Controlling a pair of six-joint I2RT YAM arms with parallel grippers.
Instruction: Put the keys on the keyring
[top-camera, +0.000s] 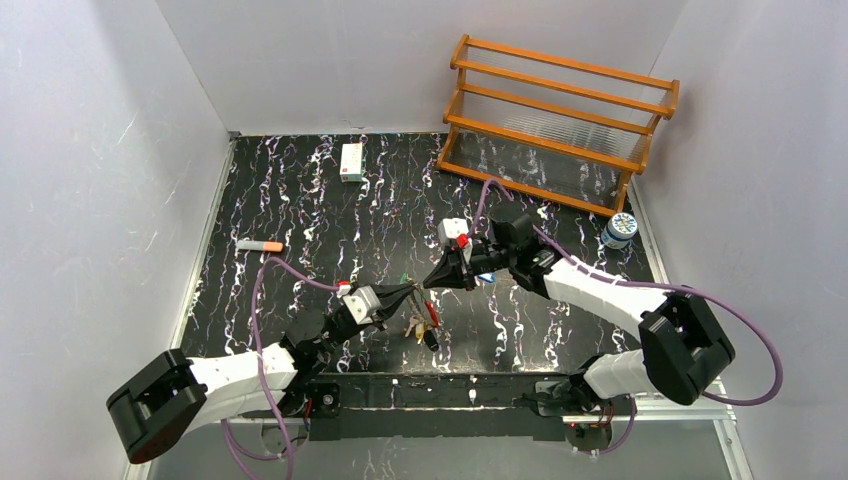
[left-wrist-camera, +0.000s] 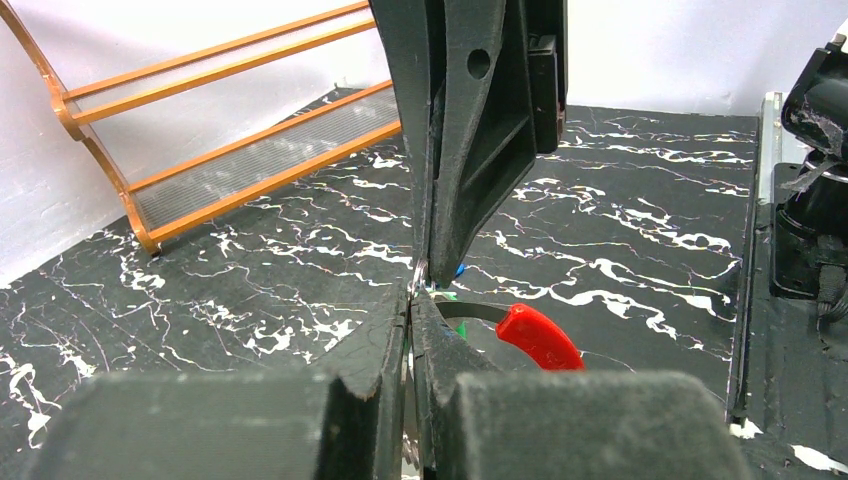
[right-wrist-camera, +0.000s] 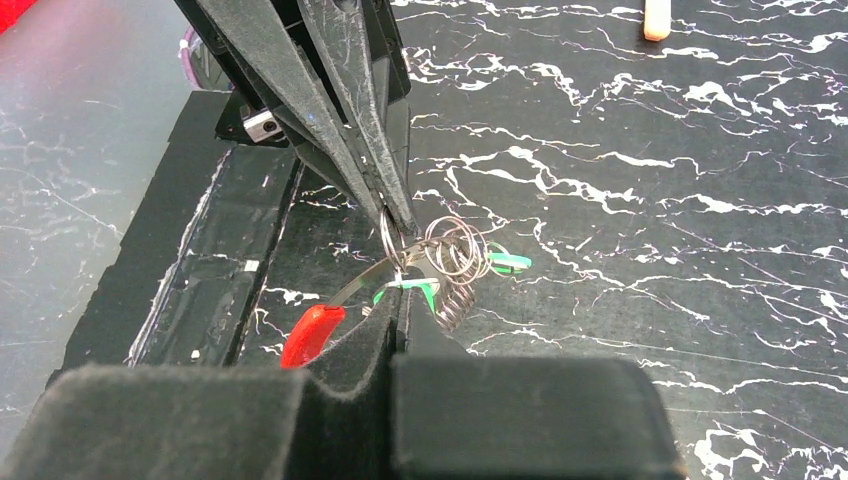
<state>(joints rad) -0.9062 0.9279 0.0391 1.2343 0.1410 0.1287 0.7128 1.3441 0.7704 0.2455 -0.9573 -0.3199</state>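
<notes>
The flat table top (top-camera: 300, 200) is black, streaked with white marble-like veins. The slatted wooden rack (top-camera: 560, 110) is orange-brown. The thin metal keyring (right-wrist-camera: 362, 286) is silvery, with a red plastic segment (left-wrist-camera: 538, 336). Of the tiny keys, one oval plastic tag (right-wrist-camera: 510, 262) is green, and a speck of blue (left-wrist-camera: 458, 270) shows in the left wrist view. The left gripper (top-camera: 410, 291) and right gripper (top-camera: 430, 281) are black. The arms (top-camera: 600, 285) are white with black joints, and their cables (top-camera: 262, 300) are purple. The small cardboard box (top-camera: 351, 161) is white. The marker (top-camera: 260, 245) is white with an orange tip.
</notes>
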